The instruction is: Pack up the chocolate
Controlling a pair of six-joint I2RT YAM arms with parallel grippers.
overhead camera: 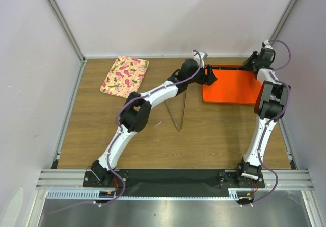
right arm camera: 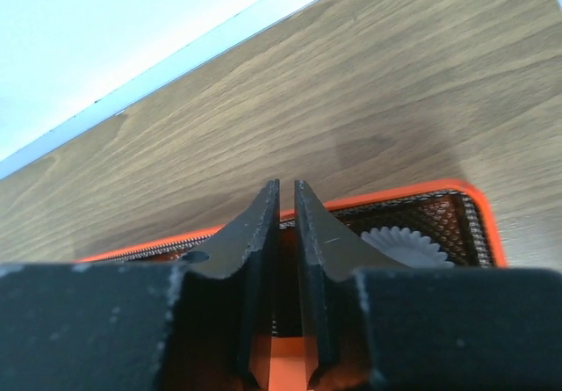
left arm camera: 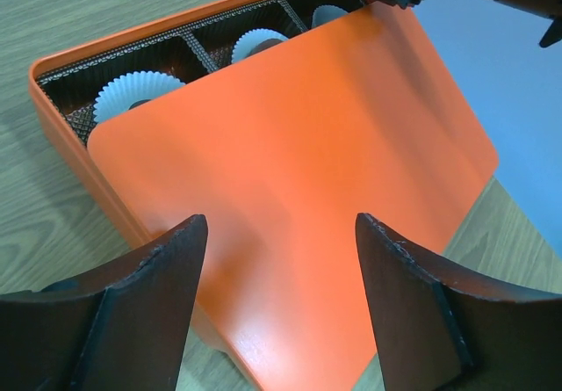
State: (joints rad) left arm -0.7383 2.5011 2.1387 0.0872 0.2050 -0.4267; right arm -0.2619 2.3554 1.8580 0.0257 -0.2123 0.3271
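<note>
One skewed lid (left arm camera: 299,145) spanned our tools: the right tool (right arm camera: 285,189) hovered shut over its corner. The left tool (left arm camera: 281,224) hung spread over the opposite end.

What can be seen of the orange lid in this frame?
The lid is a smooth, flat orange panel with rounded corners. It lies skewed over the orange box, leaving a strip of compartments with white paper cups uncovered. The right hand is shut above its far edge; the open left hand hovers by its near end.
</note>
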